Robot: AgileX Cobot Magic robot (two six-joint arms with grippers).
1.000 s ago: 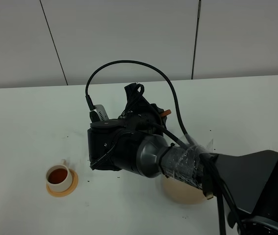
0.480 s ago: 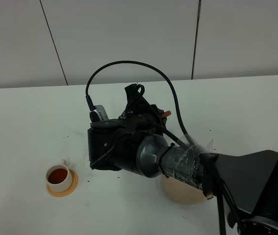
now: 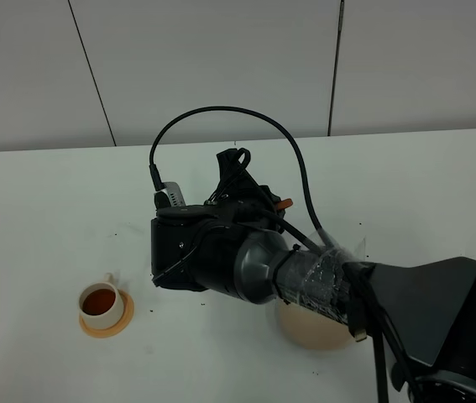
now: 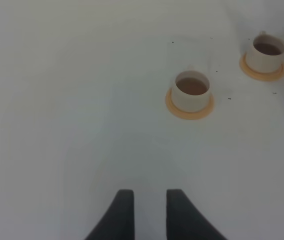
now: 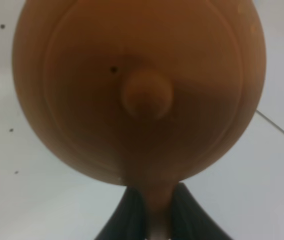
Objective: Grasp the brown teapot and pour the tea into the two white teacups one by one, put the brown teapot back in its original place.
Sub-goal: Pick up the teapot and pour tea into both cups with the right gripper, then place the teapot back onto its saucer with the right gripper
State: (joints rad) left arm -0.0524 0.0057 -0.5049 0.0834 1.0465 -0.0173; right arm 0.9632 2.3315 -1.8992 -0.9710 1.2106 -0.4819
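Two white teacups [image 4: 192,90] [image 4: 265,53] hold brown tea, each on an orange coaster [image 4: 189,106] on the white surface [image 4: 71,100]; the left claw [image 4: 146,212] hovers, fingers slightly apart.

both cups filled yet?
Yes. In the left wrist view, the near cup and the far cup each hold brown tea.
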